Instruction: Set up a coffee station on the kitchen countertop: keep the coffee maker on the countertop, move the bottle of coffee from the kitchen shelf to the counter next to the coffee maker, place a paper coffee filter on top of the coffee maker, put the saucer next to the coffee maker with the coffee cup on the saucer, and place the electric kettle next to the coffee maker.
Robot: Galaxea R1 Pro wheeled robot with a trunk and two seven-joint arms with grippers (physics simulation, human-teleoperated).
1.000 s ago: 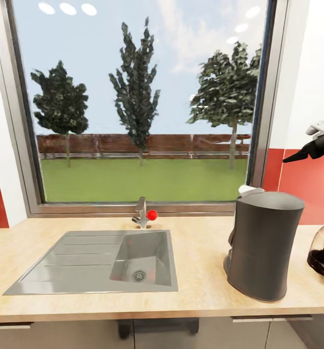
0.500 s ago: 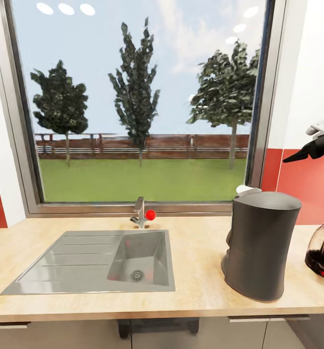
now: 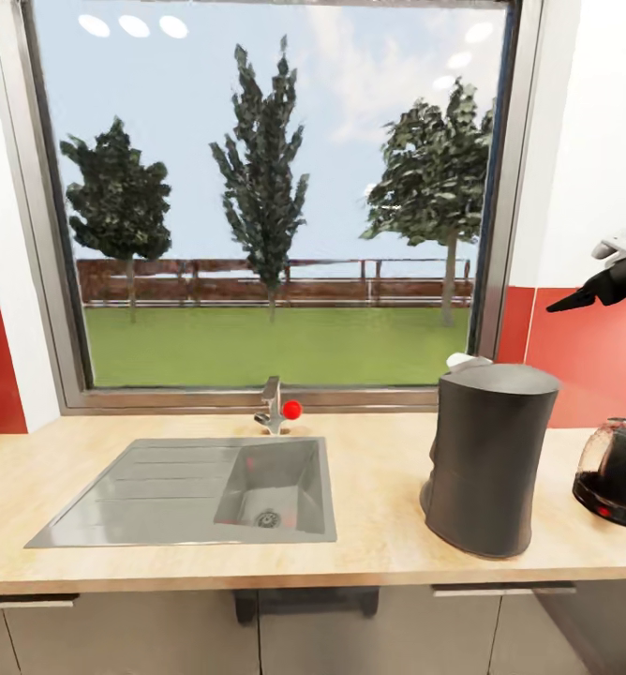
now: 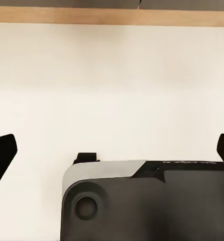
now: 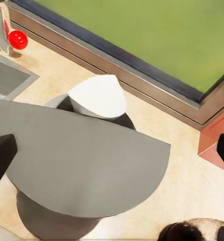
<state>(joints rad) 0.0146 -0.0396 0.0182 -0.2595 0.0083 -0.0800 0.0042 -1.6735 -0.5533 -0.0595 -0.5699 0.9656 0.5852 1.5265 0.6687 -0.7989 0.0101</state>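
Note:
The coffee maker (image 3: 489, 459) stands on the kitchen countertop (image 3: 379, 525), right of the sink. A white paper coffee filter (image 3: 463, 360) rests at the rear of its flat top, and the right wrist view shows it as a folded cone (image 5: 98, 96). The electric kettle (image 3: 618, 473) stands just right of the coffee maker, a small gap apart. My right gripper (image 3: 585, 296) hovers open, high above the coffee maker's top (image 5: 92, 165). My left gripper (image 4: 113, 149) is open over a pale surface, holding nothing. The bottle of coffee, saucer and coffee cup are out of view.
A grey sink (image 3: 201, 492) with a drainboard is set into the counter, with a faucet and a red knob (image 3: 291, 410) behind it. A large window spans the back wall. Red wall panels flank it. Cabinet fronts run below the counter edge.
The whole picture has shifted and the counter looks a little farther off, so the camera has moved. Nothing on the counter has moved, and both grippers stay open.

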